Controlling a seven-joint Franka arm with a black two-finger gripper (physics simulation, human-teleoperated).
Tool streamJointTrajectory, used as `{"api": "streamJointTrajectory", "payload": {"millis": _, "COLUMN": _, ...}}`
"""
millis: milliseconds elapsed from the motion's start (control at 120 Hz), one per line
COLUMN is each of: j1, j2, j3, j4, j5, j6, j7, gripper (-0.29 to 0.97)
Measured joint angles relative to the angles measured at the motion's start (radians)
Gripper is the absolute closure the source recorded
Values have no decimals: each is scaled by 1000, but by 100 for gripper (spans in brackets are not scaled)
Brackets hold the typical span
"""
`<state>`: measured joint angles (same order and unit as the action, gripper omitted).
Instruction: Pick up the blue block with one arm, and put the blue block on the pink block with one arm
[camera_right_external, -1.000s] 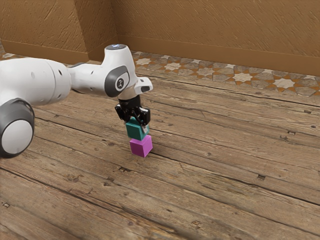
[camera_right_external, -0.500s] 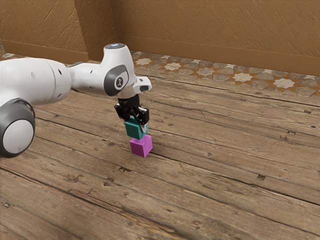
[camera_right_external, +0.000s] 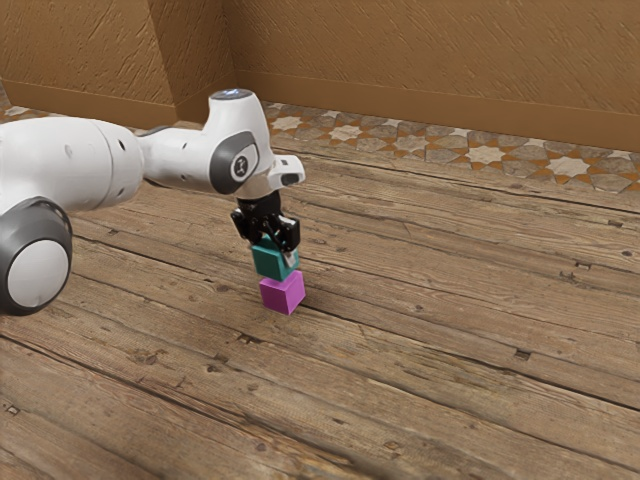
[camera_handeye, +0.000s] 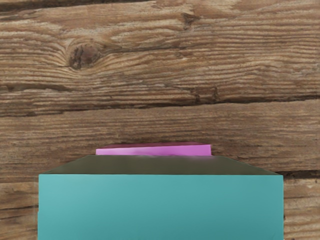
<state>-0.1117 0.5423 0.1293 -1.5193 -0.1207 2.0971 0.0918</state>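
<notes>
Now doing place step: reaching in from ext view's left, gripper (camera_right_external: 268, 238) clamping blue block (camera_right_external: 273, 262) from 2 sides, holding it upright just above pink block (camera_right_external: 283, 294), still a little off to ext view's left. Showing no long axis (cube), lining up square w/ pink edges in wrist view. Next prob needing small shift into line, lowering onto pink block, finger release, then straight lift w/o nudging stack.

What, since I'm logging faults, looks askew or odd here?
Nothing stands out: the blue block, rendered teal, is held upright just above the pink block, with the gripper shut on it.
</notes>
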Motion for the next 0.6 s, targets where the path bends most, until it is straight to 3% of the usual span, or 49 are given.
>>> {"api": "streamJointTrajectory", "payload": {"millis": 400, "j1": 0, "j2": 0, "j3": -1, "j4": -2, "j5": -2, "j6": -1, "j7": 8, "gripper": 35}}
{"api": "streamJointTrajectory", "payload": {"millis": 600, "j1": 0, "j2": 1, "j3": 0, "j4": -3, "j5": -42, "j6": -3, "j7": 17, "gripper": 21}}
